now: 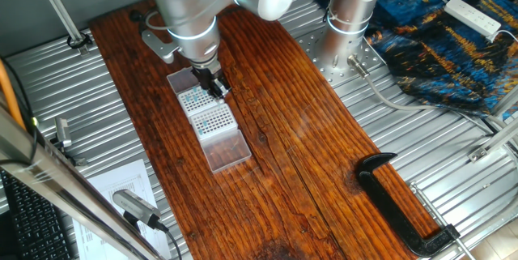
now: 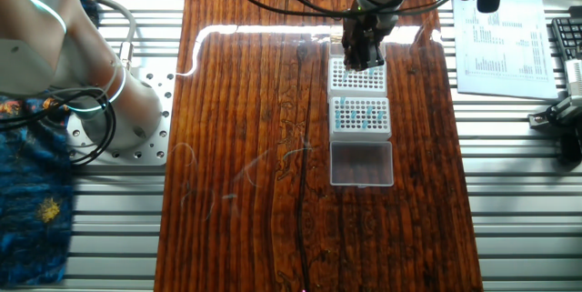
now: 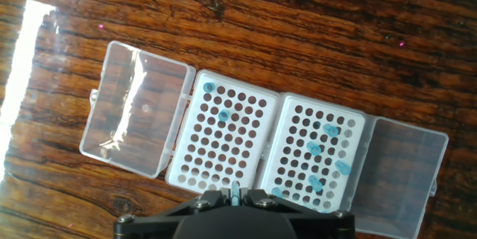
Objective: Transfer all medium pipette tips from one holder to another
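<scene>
No legible text, labels, brands or numbers are showing in any view. A printed sheet is lying beside the worktop, carrying rows of print too small to read.

- You have two holders touching side by side on the counter: the left holder and the right holder, as the hand view shows them.
- Each holder's open lid lies flat on its outer side.
- Two medium pipette tips sit in the left holder, several in the right.
- A clamp lies well apart, at the counter's edge.
</scene>
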You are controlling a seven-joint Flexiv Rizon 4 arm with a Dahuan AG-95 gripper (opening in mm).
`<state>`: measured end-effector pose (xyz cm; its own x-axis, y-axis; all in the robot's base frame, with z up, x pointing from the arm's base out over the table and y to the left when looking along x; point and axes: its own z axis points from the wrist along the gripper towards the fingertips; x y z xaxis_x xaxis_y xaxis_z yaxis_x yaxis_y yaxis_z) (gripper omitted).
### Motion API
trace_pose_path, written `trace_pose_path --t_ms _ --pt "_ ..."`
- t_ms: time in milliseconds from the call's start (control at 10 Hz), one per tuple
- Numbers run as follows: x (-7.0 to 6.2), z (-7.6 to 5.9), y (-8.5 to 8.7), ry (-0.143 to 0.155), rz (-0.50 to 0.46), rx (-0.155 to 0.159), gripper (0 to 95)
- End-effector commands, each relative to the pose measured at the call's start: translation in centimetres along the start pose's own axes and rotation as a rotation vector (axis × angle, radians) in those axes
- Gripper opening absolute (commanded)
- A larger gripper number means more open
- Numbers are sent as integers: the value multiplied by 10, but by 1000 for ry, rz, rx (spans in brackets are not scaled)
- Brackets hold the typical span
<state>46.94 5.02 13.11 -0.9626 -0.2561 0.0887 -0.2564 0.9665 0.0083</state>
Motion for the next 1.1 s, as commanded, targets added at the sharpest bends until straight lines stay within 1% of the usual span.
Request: trace_pose_path --t_ms 100,400,500,700,1000,1100 --pt "0 2 -1 -1 0 0 0" --pt "1 4 -3 -5 0 -6 0" --pt "1 5 -3 -7 -1 -12 0" --pt "1 5 -3 -10 -4 -15 0" --pt "1 3 -3 0 -3 -20 0" --pt "1 3 -3 10 -3 -27 0"
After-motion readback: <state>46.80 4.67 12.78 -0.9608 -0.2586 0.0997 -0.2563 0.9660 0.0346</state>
